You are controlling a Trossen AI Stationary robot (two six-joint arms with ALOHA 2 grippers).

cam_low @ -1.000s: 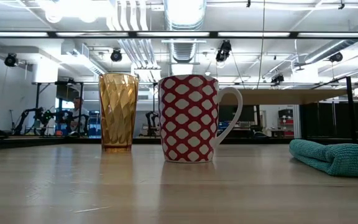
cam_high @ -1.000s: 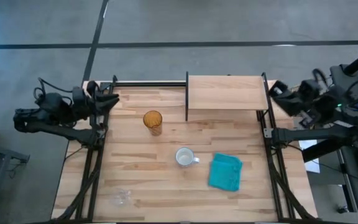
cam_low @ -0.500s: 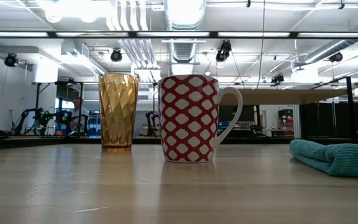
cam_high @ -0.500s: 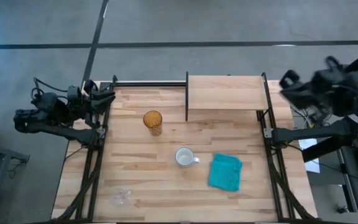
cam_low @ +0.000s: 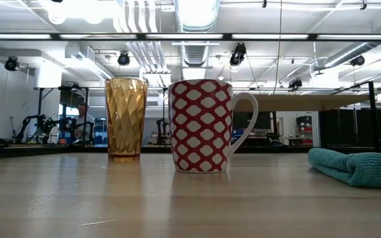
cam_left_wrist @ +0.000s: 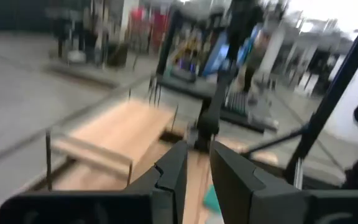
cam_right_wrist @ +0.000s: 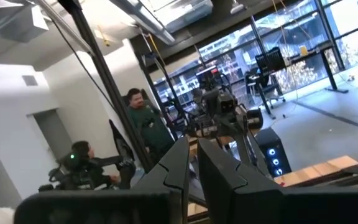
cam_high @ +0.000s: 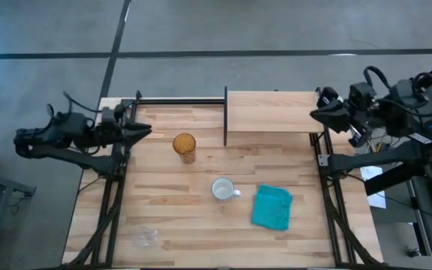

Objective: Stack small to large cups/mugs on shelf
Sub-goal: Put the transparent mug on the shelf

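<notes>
The amber tumbler [cam_high: 184,145] stands upright on its base on the table at the far left of centre; it also shows in the low view [cam_low: 126,119]. The mug [cam_high: 223,189], white inside and red-and-white patterned outside [cam_low: 201,125], stands mid-table with its handle toward the right. The tiny clear glass cup [cam_high: 147,238] sits near the front left corner. The shelf [cam_high: 270,111] stands at the far edge on black posts. My left gripper [cam_high: 147,130] is part open and empty, left of the tumbler. My right gripper [cam_high: 315,114] is shut and empty at the shelf's right end.
A teal cloth [cam_high: 271,207] lies crumpled right of the mug and also shows in the low view [cam_low: 356,166]. Black frame rails run along both table sides [cam_high: 111,195]. People show in the room behind in the right wrist view [cam_right_wrist: 146,124].
My left gripper has gone toward the table's right and a little toward the near edge, closer to the tumbler. My right gripper has swung up and back, then come toward the table's left, to the shelf's right end. The cups have kept still.
</notes>
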